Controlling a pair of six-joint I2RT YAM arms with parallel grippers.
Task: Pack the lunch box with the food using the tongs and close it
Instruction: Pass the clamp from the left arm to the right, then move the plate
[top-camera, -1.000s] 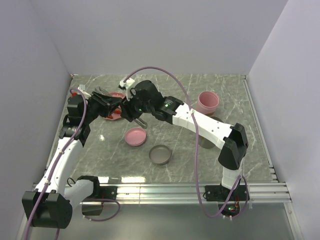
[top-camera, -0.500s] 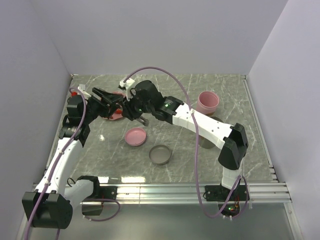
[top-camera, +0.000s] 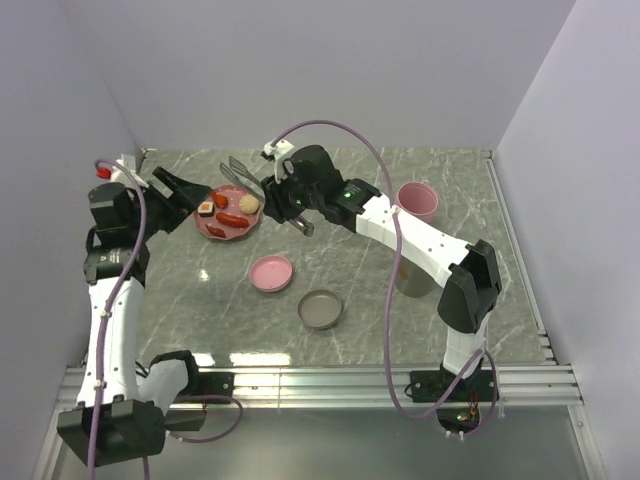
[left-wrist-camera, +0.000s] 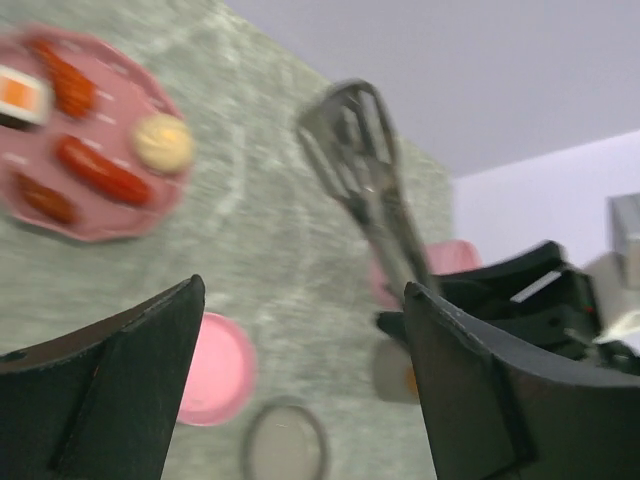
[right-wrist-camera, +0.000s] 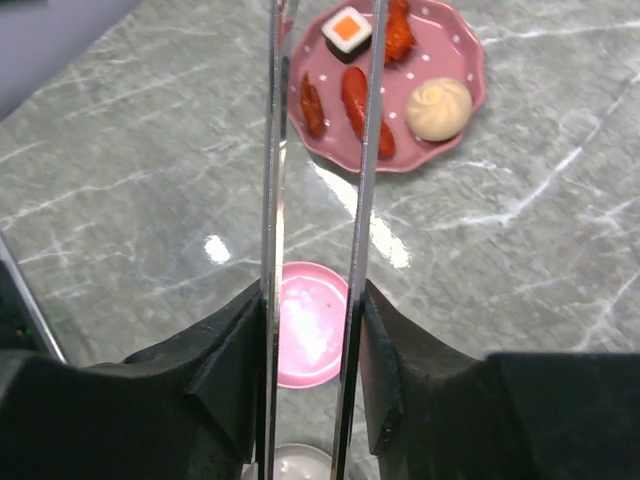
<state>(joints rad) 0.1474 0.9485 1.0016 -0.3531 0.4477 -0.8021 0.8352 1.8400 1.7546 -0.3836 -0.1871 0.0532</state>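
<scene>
**Tongs in the right gripper, food not yet all packed**

The grey marbled counter (top-camera: 220, 310) carries everything. The right arm reaches across it, and the right gripper (right-wrist-camera: 312, 310) is clamped on the two slim arms of the silver tongs (right-wrist-camera: 365, 150), whose tips point toward the pink dotted plate (top-camera: 212, 228). The left gripper (left-wrist-camera: 305, 285) hangs beside the plate with its jaws spread wide and nothing between them.

The step in hand looks like the next pick. It would go best with the tips lowered to straddle one piece, then squeezed gently. A sausage taken across its width should hold better than the round ball, which may roll out.

The pink tub (top-camera: 417, 202) stands well apart at the far right, and no food shows in it. The olive-grey tub (top-camera: 412, 283) is mostly hidden under the right arm, but an orange piece of food shows in it. The pink lid (top-camera: 271, 272) and grey lid (top-camera: 321, 309) lie off the tubs, in mid-counter. The plate holds one red sausage (right-wrist-camera: 362, 100), two other reddish pieces of food, a beige ball (right-wrist-camera: 438, 108) and a sushi roll (right-wrist-camera: 351, 27).
</scene>
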